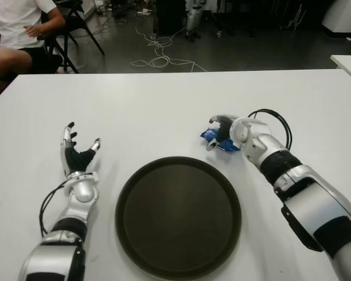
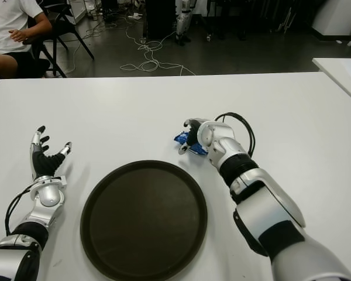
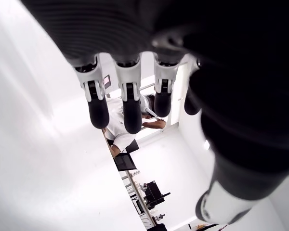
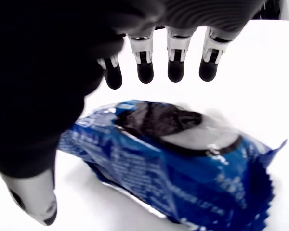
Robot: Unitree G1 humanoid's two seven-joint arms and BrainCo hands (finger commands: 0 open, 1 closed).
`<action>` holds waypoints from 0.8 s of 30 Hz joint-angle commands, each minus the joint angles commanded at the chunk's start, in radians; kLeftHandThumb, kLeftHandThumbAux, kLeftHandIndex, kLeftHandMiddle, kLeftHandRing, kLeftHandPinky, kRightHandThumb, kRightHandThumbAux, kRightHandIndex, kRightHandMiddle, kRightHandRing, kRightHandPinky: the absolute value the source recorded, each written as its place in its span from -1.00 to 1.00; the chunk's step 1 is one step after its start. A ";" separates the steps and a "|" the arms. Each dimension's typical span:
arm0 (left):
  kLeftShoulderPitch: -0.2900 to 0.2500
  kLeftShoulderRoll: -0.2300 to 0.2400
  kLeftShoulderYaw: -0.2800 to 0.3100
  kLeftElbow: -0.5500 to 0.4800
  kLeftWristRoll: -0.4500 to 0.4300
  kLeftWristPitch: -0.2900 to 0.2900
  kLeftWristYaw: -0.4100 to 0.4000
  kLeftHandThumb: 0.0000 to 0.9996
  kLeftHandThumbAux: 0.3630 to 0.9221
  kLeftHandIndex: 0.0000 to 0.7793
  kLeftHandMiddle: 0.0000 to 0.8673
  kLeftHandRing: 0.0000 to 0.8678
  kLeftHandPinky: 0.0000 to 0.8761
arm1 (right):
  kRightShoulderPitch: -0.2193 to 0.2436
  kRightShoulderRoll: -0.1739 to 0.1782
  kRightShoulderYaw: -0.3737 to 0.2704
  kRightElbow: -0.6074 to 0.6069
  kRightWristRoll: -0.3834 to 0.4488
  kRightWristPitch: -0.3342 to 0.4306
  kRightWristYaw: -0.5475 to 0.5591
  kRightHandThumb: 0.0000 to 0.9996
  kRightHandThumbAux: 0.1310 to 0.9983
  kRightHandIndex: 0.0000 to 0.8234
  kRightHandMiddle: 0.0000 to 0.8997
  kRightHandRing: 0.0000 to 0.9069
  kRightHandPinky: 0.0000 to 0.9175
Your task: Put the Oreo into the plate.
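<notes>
A blue Oreo packet (image 4: 168,159) is seen lying on the white table (image 1: 164,105), just beyond the far right rim of the dark round plate (image 1: 178,216), with the right hand (image 1: 222,133) placed over it. In the right wrist view the packet is shown below the palm, between the four fingers (image 4: 176,67) on its far side and the thumb (image 4: 33,202) on its near side; the fingers are spread and nothing is gripped, and whether any fingertip touches the wrapper cannot be told. The step in hand is judged to be the grasp itself. It would be done well if the fingers and thumb were closed across the packet's narrow width rather than its crimped ends, with pressure kept light so that the biscuit inside is not crushed and the slick wrapper is not squeezed out sideways. The packet should be lifted clear of the table before it is carried the short way over the plate's raised rim. The left hand (image 1: 76,155) is shown to the left of the plate, its fingers extended and holding nothing. A seated person (image 1: 14,29) is visible beyond the table's far left corner.
</notes>
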 joint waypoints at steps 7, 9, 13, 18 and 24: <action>0.003 0.000 0.007 -0.002 -0.011 -0.016 -0.015 -0.72 0.60 -0.72 -0.75 -0.72 -0.64 | 0.005 0.010 0.002 0.018 0.000 0.007 -0.013 -1.00 0.35 -0.87 -0.80 -0.88 -1.00; 0.004 0.000 0.008 -0.003 -0.011 -0.019 -0.018 -0.73 0.62 -0.71 -0.76 -0.73 -0.66 | 0.009 0.011 0.002 0.025 -0.001 0.004 -0.025 -1.00 0.34 -0.86 -0.80 -0.88 -1.00; 0.004 0.001 0.008 -0.002 -0.008 -0.020 -0.017 -0.74 0.65 -0.69 -0.77 -0.74 -0.66 | 0.011 0.012 0.004 0.028 -0.002 0.012 -0.024 -1.00 0.32 -0.85 -0.79 -0.87 -1.00; 0.005 0.003 0.008 0.000 -0.004 -0.020 -0.014 -0.75 0.64 -0.67 -0.77 -0.73 -0.65 | 0.013 0.015 0.006 0.024 -0.003 0.034 -0.018 -1.00 0.30 -0.85 -0.79 -0.87 -1.00; 0.004 0.006 0.005 0.001 0.004 -0.019 -0.002 -0.77 0.63 -0.68 -0.75 -0.69 -0.58 | 0.025 0.012 -0.001 0.034 0.004 0.041 -0.036 -1.00 0.29 -0.85 -0.79 -0.87 -1.00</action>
